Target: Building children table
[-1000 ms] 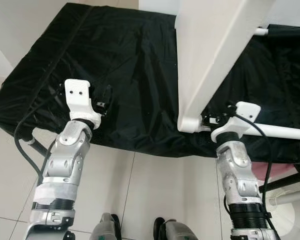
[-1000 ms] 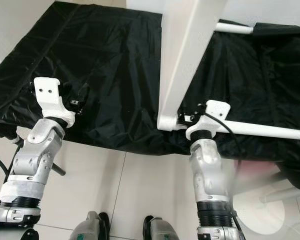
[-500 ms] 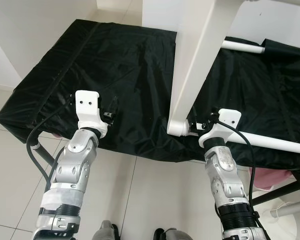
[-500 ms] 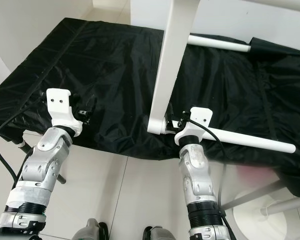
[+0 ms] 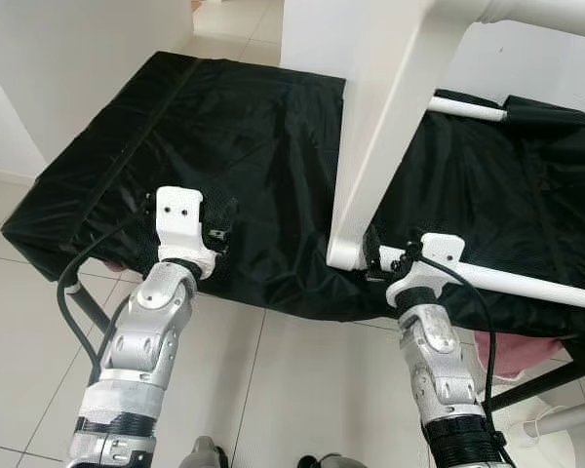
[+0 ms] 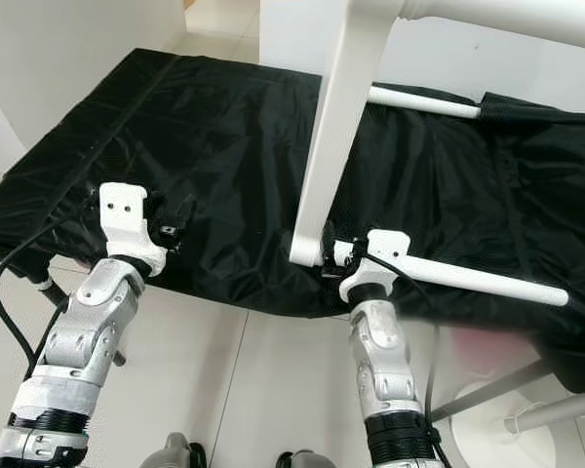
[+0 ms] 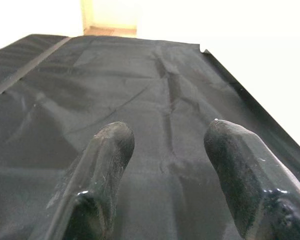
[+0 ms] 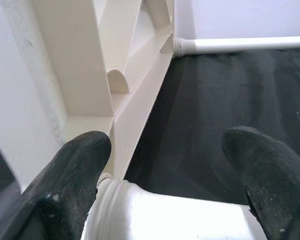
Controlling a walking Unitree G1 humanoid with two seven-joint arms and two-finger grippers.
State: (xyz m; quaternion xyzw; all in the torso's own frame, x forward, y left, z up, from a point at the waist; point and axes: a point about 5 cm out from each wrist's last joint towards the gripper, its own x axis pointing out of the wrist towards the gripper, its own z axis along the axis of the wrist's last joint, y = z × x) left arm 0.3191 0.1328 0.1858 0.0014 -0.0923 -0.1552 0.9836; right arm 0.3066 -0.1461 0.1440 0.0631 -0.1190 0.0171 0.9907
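While our right tool [image 8: 165, 200] stands spread wide around a smooth white round table leg [image 6: 468, 280] at the counter's [image 5: 224, 127] near edge, where it meets the flat white tabletop frame [image 5: 390, 127], our left tool [image 7: 165, 175] hovers empty, fingers apart, over wrinkled glossy black cloth [image 7: 140, 85].

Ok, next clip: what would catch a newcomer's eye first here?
The white table top, standing tilted on its edge on the black cloth, dominates the middle. At its lower corner the right gripper is open around a white table leg that lies to the robot's right. The left gripper hovers open above bare cloth.
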